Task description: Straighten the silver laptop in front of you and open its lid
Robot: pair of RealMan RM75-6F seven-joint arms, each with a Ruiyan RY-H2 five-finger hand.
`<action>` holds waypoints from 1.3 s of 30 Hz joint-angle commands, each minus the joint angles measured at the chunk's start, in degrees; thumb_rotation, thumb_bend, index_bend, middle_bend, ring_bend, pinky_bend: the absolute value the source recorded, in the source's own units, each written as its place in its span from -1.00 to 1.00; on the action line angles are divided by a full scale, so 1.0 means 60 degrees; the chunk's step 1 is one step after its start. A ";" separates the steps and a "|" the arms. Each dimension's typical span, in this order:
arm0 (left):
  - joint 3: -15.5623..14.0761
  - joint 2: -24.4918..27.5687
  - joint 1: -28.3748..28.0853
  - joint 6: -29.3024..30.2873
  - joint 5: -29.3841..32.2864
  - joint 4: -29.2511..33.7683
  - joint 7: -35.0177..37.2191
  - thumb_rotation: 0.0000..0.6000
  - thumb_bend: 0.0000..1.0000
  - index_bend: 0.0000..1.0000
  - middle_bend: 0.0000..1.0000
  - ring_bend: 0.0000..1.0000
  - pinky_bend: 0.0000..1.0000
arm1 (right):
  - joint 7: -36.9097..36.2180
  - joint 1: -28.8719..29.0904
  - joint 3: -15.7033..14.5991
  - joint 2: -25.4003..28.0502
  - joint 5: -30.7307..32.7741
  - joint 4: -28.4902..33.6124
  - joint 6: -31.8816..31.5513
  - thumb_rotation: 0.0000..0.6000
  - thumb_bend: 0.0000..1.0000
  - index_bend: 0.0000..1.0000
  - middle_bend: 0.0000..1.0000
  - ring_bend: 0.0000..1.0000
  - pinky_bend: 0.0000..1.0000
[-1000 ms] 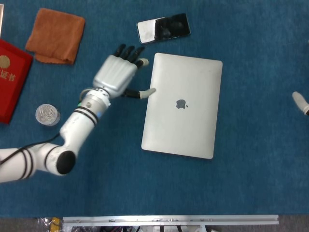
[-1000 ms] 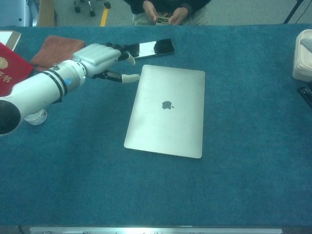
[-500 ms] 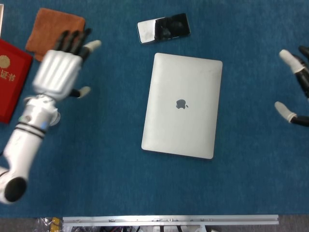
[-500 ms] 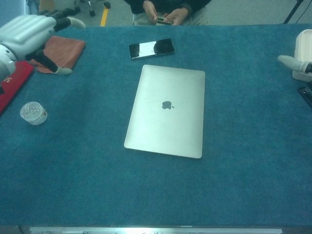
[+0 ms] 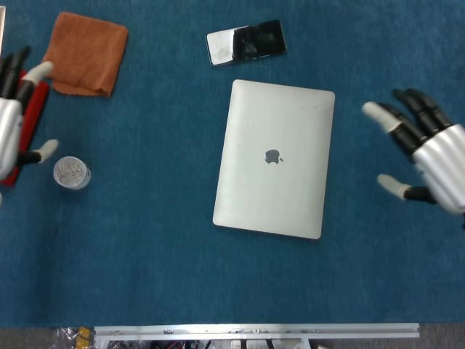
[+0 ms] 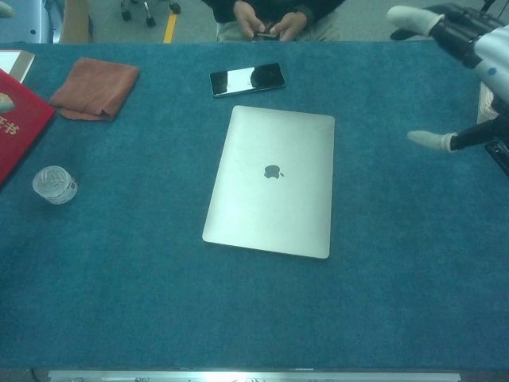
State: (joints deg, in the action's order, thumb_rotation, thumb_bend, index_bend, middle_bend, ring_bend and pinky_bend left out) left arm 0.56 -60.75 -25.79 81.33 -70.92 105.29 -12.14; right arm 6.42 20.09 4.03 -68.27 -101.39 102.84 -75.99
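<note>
The silver laptop (image 5: 275,160) (image 6: 273,179) lies shut in the middle of the blue table, its long side running away from me and slightly skewed, logo up. My left hand (image 5: 13,120) is at the far left edge of the head view, fingers spread, holding nothing; in the chest view only two fingertips of it show at the left edge. My right hand (image 5: 425,153) (image 6: 465,56) hovers to the right of the laptop, fingers apart and empty, a clear gap between it and the lid.
A black phone (image 5: 245,42) lies just beyond the laptop's far edge. An orange cloth (image 5: 84,52) and a red booklet (image 6: 17,119) sit at the far left, with a small bottle cap-up (image 5: 72,173) near them. A white box (image 6: 493,79) stands at the right edge.
My left hand left the laptop's left edge and drew back to the far left. My right hand came in from the right edge toward the laptop. The laptop has not moved.
</note>
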 commanded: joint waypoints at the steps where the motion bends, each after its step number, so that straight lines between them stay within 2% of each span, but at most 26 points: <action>1: -0.0032 0.0210 0.0317 0.0189 -0.0134 -0.0010 0.0140 1.00 -0.72 -0.74 -1.00 -1.00 -1.00 | 0.0293 0.0279 -0.0070 -0.0323 -0.0294 -0.0211 0.0281 1.00 -0.74 -0.99 -0.66 -0.96 -0.81; 7: 0.0059 0.0446 0.0773 0.0363 -0.0211 -0.0038 0.0487 1.00 -0.72 -0.74 -1.00 -1.00 -1.00 | 0.0568 0.0758 -0.0170 -0.0968 -0.0618 -0.0505 0.0781 1.00 -0.77 -0.99 -0.67 -0.96 -0.81; 14: -0.0076 0.0633 0.1285 0.0513 -0.0544 -0.0052 0.0567 1.00 -0.72 -0.74 -1.00 -1.00 -1.00 | 0.0886 0.1072 -0.0521 -0.1355 -0.0904 -0.1083 0.1253 1.00 -0.80 -0.99 -0.70 -0.97 -0.81; 20: -0.0122 0.0621 0.1646 0.0690 -0.0923 -0.0158 0.0668 1.00 -0.72 -0.74 -1.00 -1.00 -1.00 | 0.0981 0.1083 -0.0885 -0.1446 -0.1125 -0.1716 0.1246 1.00 -0.81 -0.99 -0.74 -1.00 -0.81; 23: -0.0145 0.0610 0.1765 0.0668 -0.1059 -0.0199 0.0666 1.00 -0.72 -0.74 -1.00 -1.00 -1.00 | 0.0915 0.1047 -0.1057 -0.1569 -0.1117 -0.2045 0.1247 1.00 -0.90 -0.99 -0.76 -1.00 -0.80; 39: -0.0044 0.0687 0.2323 0.0830 -0.1632 -0.0214 0.0936 1.00 -0.72 -0.74 -1.00 -1.00 -1.00 | 0.1251 0.1156 -0.1646 -0.2903 -0.1361 -0.3500 0.1517 1.00 -0.99 -1.00 -0.80 -1.00 -0.82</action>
State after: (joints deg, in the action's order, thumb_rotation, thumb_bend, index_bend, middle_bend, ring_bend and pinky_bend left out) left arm 0.26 -56.65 -11.97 86.24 -80.57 104.07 -6.65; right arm 13.71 26.91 -5.61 -85.29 -109.58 82.22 -67.16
